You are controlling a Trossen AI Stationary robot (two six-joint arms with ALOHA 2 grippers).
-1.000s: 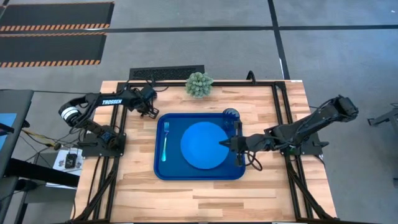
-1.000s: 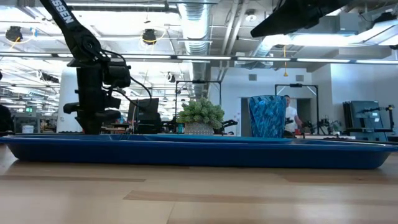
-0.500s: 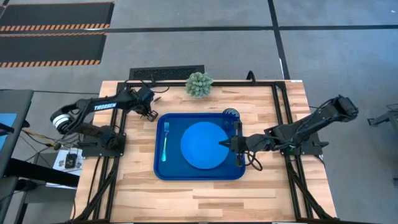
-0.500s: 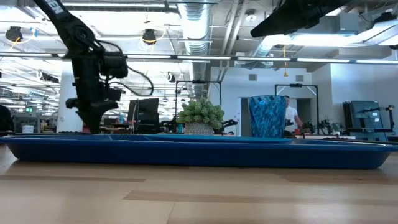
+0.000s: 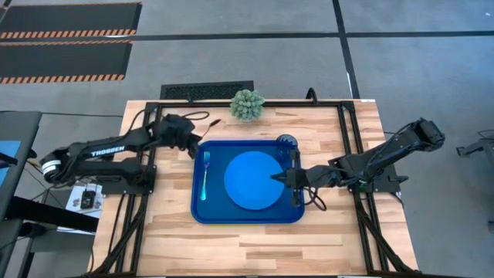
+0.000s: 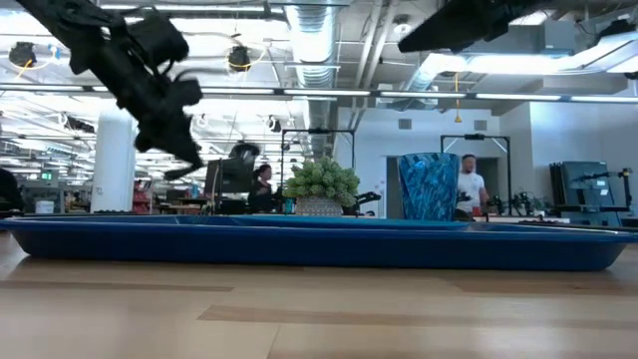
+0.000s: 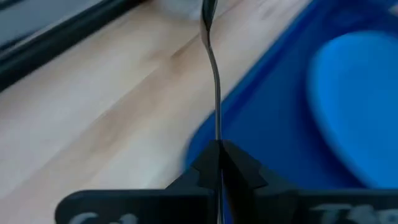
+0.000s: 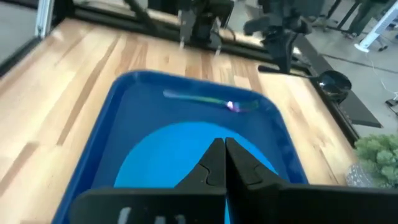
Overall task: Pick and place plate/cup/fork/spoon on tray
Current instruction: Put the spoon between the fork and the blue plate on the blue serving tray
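A: Where's the spoon (image 7: 214, 81)?
B: Pinched between the closed jaws of the left gripper (image 5: 193, 144), handle in the grip and the bowl end pointing away. In the left wrist view it hangs over the line where the table (image 5: 255, 235) meets the tray's edge. From above, that gripper sits just off the tray's corner at about ten o'clock.

A: And the tray (image 5: 212, 212)?
B: Flat in the middle of the table. The plate (image 5: 253, 180) lies at its centre, the fork (image 5: 205, 174) along its nine o'clock side with tines toward twelve, and the cup (image 5: 288, 142) stands upright in the corner at about two o'clock.

A: The right gripper (image 5: 278, 177)?
B: Over the three o'clock edge of the plate, jaws pressed together with nothing between them; the right wrist view shows the two fingertips meeting above the plate.

A: Can you tell whether it touches the plate?
B: Yes, it doesn't touch it.

A: Anything else on the table?
B: A small green plant (image 5: 247, 104) at the twelve o'clock edge, well apart from the tray. In the low view, people (image 6: 467, 189) stand in the room behind the cup.
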